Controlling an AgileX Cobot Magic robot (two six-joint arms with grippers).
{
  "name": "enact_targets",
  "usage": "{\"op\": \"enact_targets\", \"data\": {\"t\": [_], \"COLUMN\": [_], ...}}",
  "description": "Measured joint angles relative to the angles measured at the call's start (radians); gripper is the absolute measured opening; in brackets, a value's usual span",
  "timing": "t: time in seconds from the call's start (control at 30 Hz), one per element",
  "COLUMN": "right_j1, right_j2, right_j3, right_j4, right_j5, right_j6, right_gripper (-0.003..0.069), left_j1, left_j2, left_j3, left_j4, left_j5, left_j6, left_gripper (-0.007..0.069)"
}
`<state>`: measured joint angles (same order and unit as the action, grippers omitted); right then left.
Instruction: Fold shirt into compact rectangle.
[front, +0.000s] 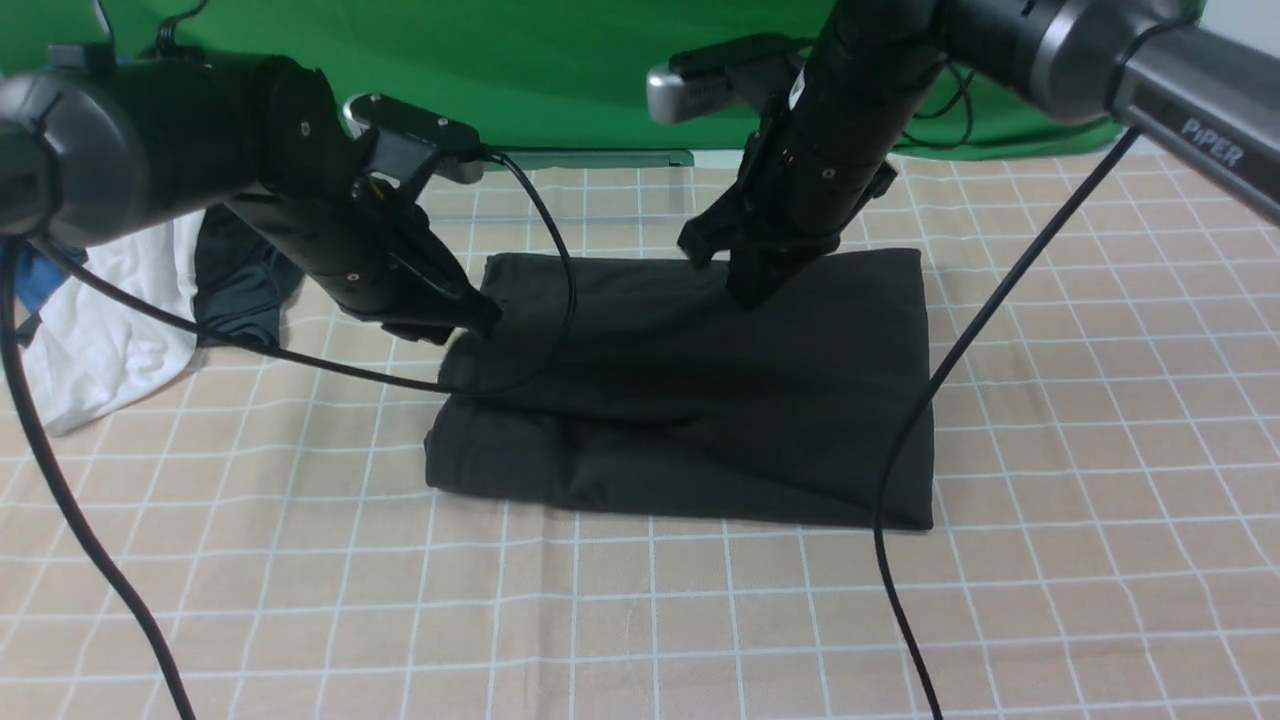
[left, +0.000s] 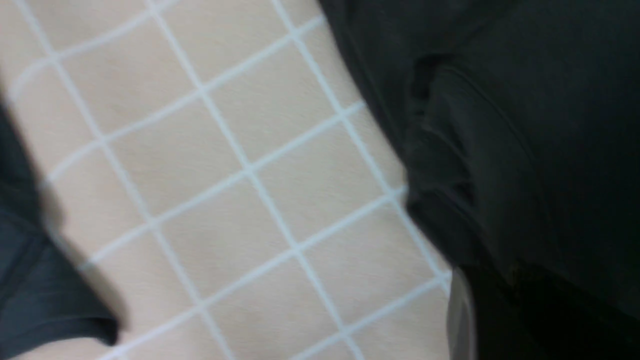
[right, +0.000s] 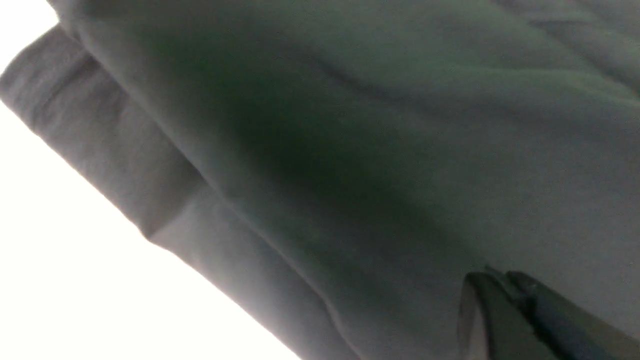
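1. A black shirt (front: 700, 400) lies folded into a rough rectangle in the middle of the counter (front: 1050, 500), which is covered by a beige cloth checked with white lines.
2. The left tool (front: 478, 318) points down at the shirt's left edge, held above the fabric. Its jaws are nearly together.
3. The right tool (front: 750, 290) hovers above the shirt's top layer near the far edge, with its jaws together.
4. A white garment (front: 100, 330) and a dark grey-green garment (front: 235, 290) lie heaped at the counter's left side.
5. A green backdrop (front: 560, 70) hangs behind.
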<state>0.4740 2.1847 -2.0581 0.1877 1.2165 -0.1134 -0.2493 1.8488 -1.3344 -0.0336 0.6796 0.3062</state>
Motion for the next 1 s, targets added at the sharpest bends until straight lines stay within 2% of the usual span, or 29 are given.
{"op": "enact_targets", "data": {"t": [0.1, 0.2, 0.27, 0.37, 0.5, 0.57, 0.77, 0.9, 1.0], "right_j1": [0.004, 0.009, 0.013, 0.022, 0.030, 0.030, 0.030, 0.030, 0.031], "right_j2": [0.017, 0.023, 0.023, 0.023, 0.029, 0.041, 0.084, 0.092, 0.088], "right_j3": [0.001, 0.010, 0.024, 0.051, 0.109, 0.129, 0.151, 0.153, 0.153], "right_j4": [0.001, 0.001, 0.001, 0.001, 0.001, 0.001, 0.001, -0.017, -0.042], "right_j5": [0.001, 0.001, 0.001, 0.001, 0.003, 0.005, 0.001, -0.002, -0.001], "right_j6": [0.000, 0.001, 0.003, 0.004, 0.011, 0.040, 0.072, 0.113, 0.129], "right_gripper": [0.0074, 0.0075, 0.0076, 0.0076, 0.0078, 0.0078, 0.0052, 0.0034, 0.0034], "left_j1": [0.000, 0.000, 0.000, 0.000, -0.001, -0.001, 0.000, 0.000, -0.004], "left_j2": [0.000, 0.000, -0.001, -0.001, -0.001, 0.001, 0.060, 0.144, 0.153], "left_j3": [-0.002, -0.002, -0.002, -0.002, 0.001, 0.001, 0.001, 0.002, -0.003], "left_j4": [0.094, 0.104, 0.034, -0.158, -0.444, -0.505, -0.461, -0.307, -0.240], "left_j5": [-0.022, -0.009, 0.026, 0.097, 0.142, 0.125, 0.086, 0.086, 0.092], "left_j6": [-0.089, -0.169, -0.185, -0.114, 0.051, 0.093, 0.051, -0.075, -0.151], "left_gripper": [0.0150, 0.0203, 0.0218, 0.0202, 0.0106, 0.0046, 0.0015, 0.0015, 0.0016]}}
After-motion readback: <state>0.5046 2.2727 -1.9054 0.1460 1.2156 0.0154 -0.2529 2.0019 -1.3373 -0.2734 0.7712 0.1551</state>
